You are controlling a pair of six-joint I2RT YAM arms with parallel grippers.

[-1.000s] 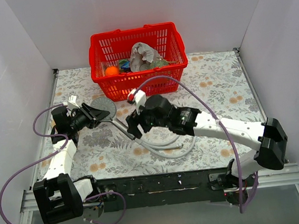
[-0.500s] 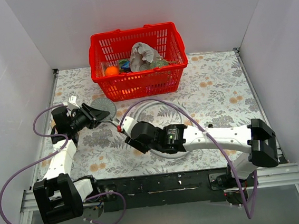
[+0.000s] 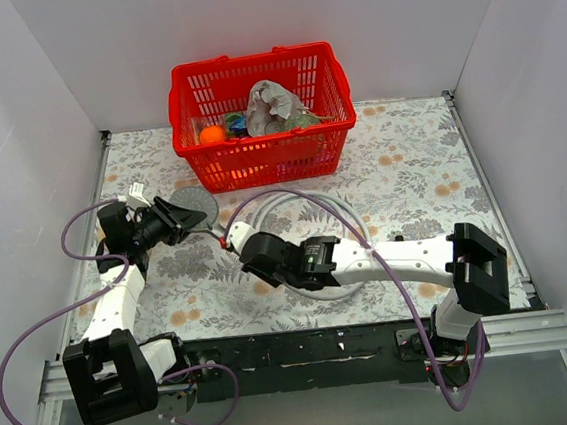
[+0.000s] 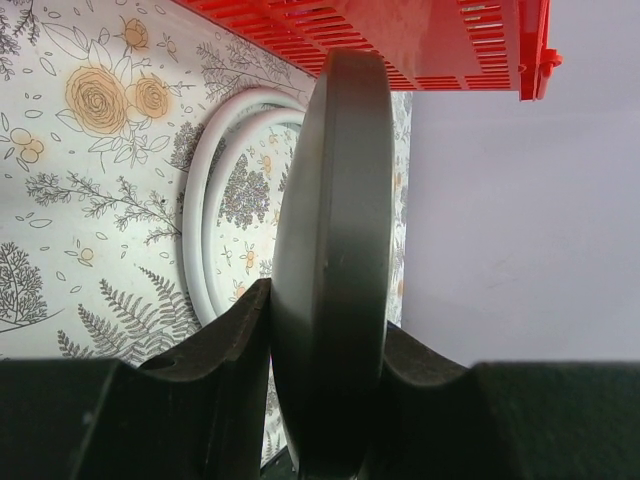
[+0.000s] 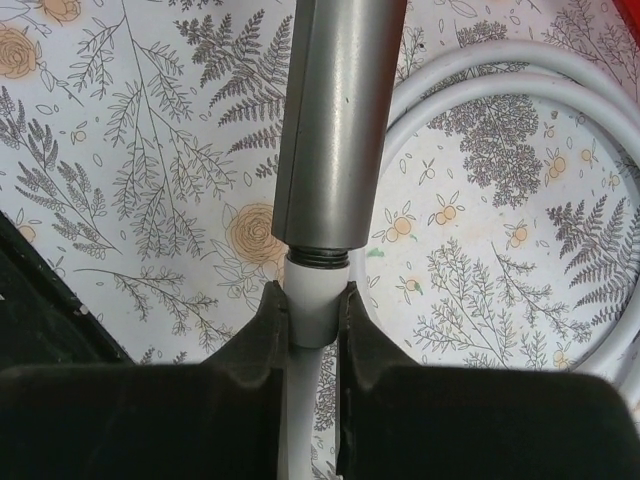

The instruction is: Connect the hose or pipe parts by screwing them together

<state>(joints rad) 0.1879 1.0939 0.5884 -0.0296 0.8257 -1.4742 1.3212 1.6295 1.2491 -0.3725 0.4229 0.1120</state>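
The hand shower head (image 3: 194,202) is held edge-on off the table, its round disc (image 4: 335,240) clamped between my left gripper's (image 4: 326,335) two fingers. Its dark straight handle (image 5: 340,120) runs toward the right gripper (image 3: 240,249). In the right wrist view, my right gripper (image 5: 312,305) is shut on the light-grey end nut (image 5: 314,290) of the hose, which sits in line against the handle's threaded end (image 5: 320,258), with some threads still showing. The hose (image 3: 347,218) loops over the table behind the right arm, and its coils (image 5: 520,90) lie flat on the cloth.
A red basket (image 3: 268,160) with mixed items stands at the back centre, just beyond the shower head. Purple cables (image 3: 38,326) trail around both arms. Hose loops (image 4: 200,220) lie on the flowered cloth below the disc. White walls close in the left, right and back.
The right arm has swung left and lowered to the handle's end, and its jaws have gone from wide open to shut on the hose end nut. The left gripper has stayed still.
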